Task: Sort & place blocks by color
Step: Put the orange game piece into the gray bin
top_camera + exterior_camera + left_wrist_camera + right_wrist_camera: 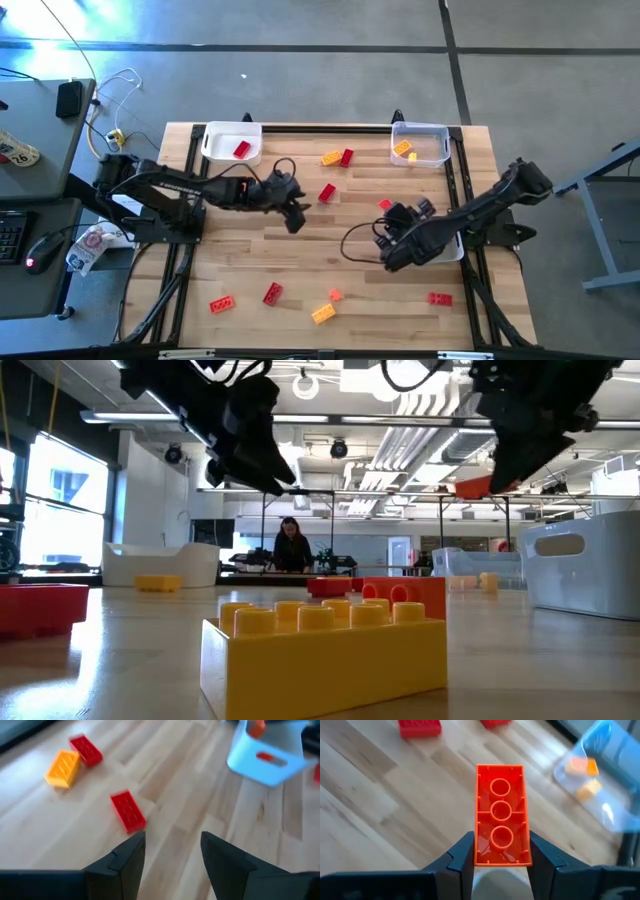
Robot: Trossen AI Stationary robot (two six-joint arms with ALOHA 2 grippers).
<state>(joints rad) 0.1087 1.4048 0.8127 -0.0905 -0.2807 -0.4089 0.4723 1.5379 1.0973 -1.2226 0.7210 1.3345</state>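
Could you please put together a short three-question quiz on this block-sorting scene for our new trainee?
1. True or false: the right gripper is shut on an orange block.
2. What lies in the white tray at the table's far left corner? A) a red block B) two yellow blocks C) nothing
3. Fill in: the left gripper is open, hovering above the table near a ___ block.

Key: 1 true; 2 A; 3 red
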